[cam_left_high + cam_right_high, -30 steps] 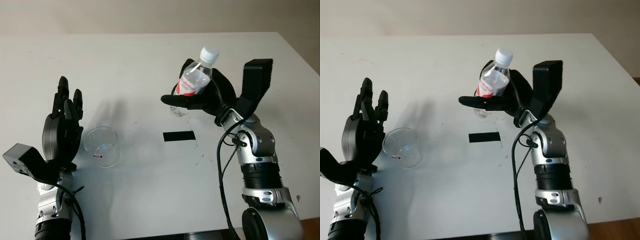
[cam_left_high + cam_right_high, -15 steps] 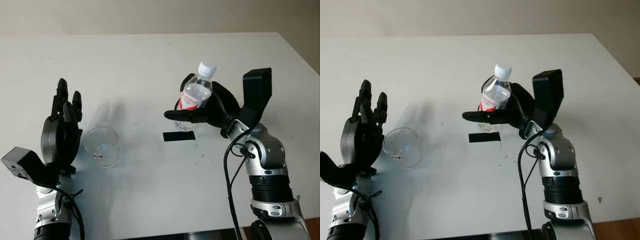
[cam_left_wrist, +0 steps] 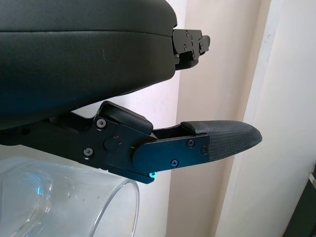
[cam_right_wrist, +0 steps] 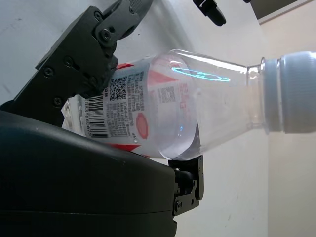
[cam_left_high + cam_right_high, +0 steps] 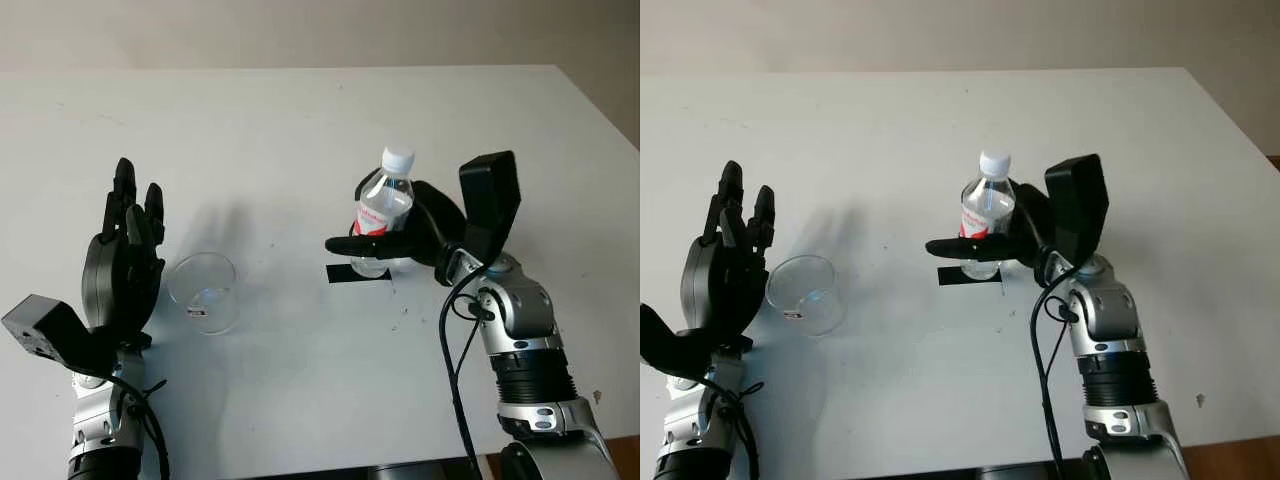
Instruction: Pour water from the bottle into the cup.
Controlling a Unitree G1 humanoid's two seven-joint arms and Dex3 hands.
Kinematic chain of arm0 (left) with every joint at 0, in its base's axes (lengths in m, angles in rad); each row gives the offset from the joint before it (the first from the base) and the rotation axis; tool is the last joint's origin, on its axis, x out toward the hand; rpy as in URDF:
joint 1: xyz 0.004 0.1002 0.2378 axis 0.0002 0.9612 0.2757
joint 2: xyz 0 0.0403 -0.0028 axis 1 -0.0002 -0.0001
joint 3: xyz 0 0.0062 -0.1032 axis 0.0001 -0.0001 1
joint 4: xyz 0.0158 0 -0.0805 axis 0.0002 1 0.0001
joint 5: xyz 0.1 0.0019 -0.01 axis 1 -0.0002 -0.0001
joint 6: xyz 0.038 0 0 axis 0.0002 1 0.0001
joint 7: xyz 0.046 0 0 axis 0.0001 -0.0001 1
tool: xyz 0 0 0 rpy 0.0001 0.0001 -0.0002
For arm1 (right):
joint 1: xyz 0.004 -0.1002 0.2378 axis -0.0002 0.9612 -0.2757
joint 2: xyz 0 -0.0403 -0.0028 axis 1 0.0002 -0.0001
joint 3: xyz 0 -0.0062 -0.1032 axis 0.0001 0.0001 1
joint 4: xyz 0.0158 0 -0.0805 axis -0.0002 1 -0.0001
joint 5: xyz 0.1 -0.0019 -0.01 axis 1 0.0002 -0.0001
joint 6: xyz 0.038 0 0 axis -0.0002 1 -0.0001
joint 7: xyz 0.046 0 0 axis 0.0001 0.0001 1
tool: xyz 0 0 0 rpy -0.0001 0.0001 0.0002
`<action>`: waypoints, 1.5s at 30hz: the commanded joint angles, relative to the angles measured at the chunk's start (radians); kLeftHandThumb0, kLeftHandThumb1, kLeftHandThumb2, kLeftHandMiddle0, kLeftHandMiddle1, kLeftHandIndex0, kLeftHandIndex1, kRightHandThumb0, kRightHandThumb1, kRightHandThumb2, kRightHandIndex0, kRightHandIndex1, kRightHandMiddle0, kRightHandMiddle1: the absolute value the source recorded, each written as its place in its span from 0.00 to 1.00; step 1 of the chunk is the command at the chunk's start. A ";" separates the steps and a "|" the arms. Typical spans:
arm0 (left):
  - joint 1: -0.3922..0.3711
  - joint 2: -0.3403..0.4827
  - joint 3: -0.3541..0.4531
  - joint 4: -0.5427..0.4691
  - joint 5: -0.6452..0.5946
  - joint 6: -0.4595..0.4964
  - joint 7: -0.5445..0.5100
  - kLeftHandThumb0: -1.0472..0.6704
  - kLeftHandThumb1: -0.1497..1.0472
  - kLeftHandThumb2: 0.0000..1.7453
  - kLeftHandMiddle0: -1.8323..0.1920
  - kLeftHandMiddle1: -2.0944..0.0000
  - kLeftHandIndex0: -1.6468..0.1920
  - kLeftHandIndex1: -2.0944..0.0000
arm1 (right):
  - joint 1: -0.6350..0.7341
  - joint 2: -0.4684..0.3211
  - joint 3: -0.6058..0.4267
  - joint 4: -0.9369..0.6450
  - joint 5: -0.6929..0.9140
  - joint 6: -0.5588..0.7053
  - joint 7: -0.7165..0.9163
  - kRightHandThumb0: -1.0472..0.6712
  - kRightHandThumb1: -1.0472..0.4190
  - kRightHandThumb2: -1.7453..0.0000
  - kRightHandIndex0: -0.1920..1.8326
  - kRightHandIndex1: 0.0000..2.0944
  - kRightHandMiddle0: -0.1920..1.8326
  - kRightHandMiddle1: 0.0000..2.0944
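A clear water bottle (image 5: pixel 384 208) with a red-and-white label and a white cap (image 5: pixel 398 159) stands upright at the black tape mark (image 5: pixel 345 273), right of centre. My right hand (image 5: pixel 358 224) is shut on it, fingers (image 4: pixel 89 54) wrapped round the label; its base shows below the hand. The bottle (image 4: pixel 187 108) looks mostly full. A clear cup (image 5: pixel 205 292) stands upright toward the left with little or nothing in it. My left hand (image 5: pixel 130 240) is open, held upright just left of the cup, apart from it; the cup's rim (image 3: pixel 118 197) lies under its finger (image 3: pixel 217 140).
The white table (image 5: pixel 300 130) stretches far back and to both sides, with its right edge near my right arm (image 5: pixel 520 350). A few small dark specks lie near the tape mark.
My right hand has come down and toward me with the bottle, turning it from tilted in the air to upright at the black tape mark. The left hand and cup stayed put.
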 commanded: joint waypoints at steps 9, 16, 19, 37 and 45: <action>0.013 -0.001 -0.002 -0.025 0.002 0.006 0.005 0.12 1.00 0.33 0.92 1.00 0.94 1.00 | -0.015 0.009 0.003 0.035 -0.011 -0.010 -0.003 0.44 0.00 0.86 0.59 1.00 0.13 1.00; 0.013 -0.003 -0.003 -0.020 0.001 0.001 0.002 0.12 1.00 0.32 0.91 1.00 0.94 1.00 | -0.003 0.005 0.004 0.028 -0.006 -0.006 0.013 0.44 0.00 0.86 0.59 1.00 0.14 1.00; 0.014 -0.002 -0.003 -0.015 0.004 -0.007 -0.002 0.12 1.00 0.33 0.91 1.00 0.94 1.00 | 0.000 0.004 0.004 0.022 -0.004 0.010 0.014 0.44 0.00 0.85 0.59 1.00 0.13 1.00; 0.021 -0.001 -0.004 -0.017 0.000 -0.003 -0.004 0.12 1.00 0.34 0.91 1.00 0.93 1.00 | 0.184 -0.071 0.015 0.001 -0.026 -0.333 0.205 0.24 0.03 0.97 0.02 0.71 0.07 0.66; 0.018 0.001 -0.003 -0.011 -0.003 -0.001 -0.007 0.11 1.00 0.32 0.90 1.00 0.93 1.00 | 0.250 -0.101 0.017 0.064 -0.110 -0.568 0.191 0.19 0.04 0.97 0.12 0.23 0.14 0.26</action>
